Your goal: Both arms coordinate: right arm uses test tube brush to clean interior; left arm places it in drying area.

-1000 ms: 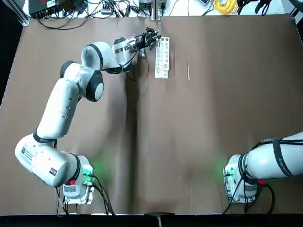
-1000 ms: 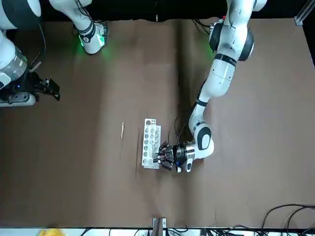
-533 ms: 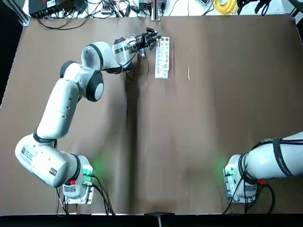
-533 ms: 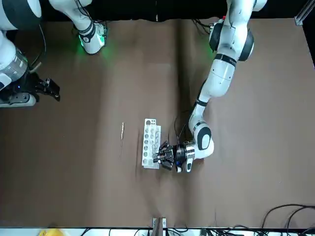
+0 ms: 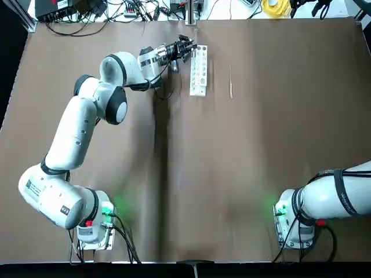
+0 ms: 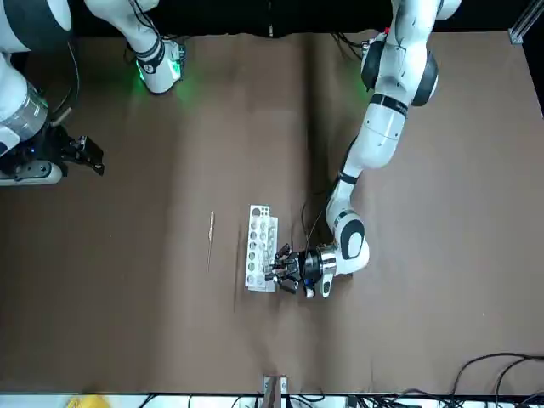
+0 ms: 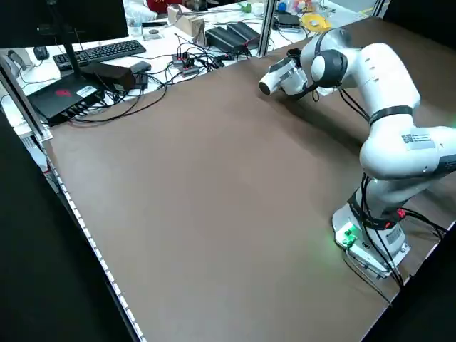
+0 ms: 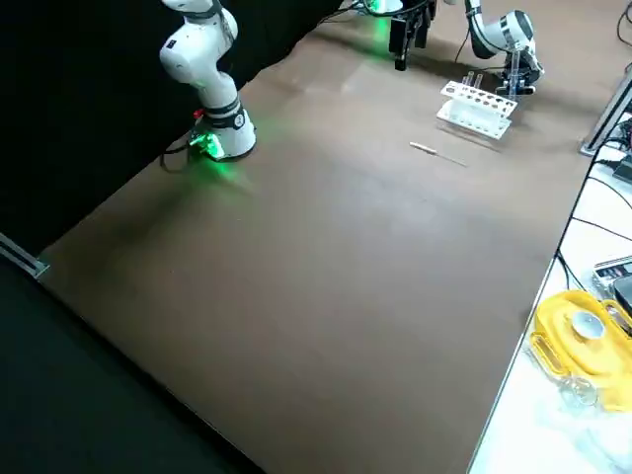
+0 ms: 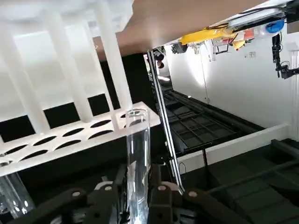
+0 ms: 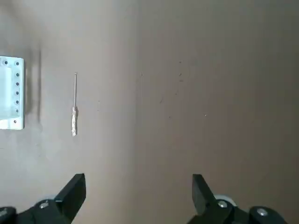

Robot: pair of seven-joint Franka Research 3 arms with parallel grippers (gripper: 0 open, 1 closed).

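Observation:
The drying area, a white rack (image 5: 199, 70) with two rows of holes, stands at the far side of the table in the top view. My left gripper (image 5: 185, 46) is at the rack's far end, shut on a clear glass test tube (image 9: 138, 154). The tube's open rim lies by the rack's corner (image 9: 70, 135); I cannot tell if they touch. The test tube brush (image 5: 231, 81) lies flat on the table to the right of the rack, and shows in the right wrist view (image 10: 74, 107). My right gripper (image 10: 138, 186) is open, parked high at the right side (image 6: 85, 155).
Cables and electronics (image 5: 116, 8) line the far edge of the table, and a yellow object (image 8: 583, 336) sits just past it. A metal post (image 5: 190, 11) stands just beyond the rack. Brown table surface (image 5: 232, 174) lies between the arms' bases.

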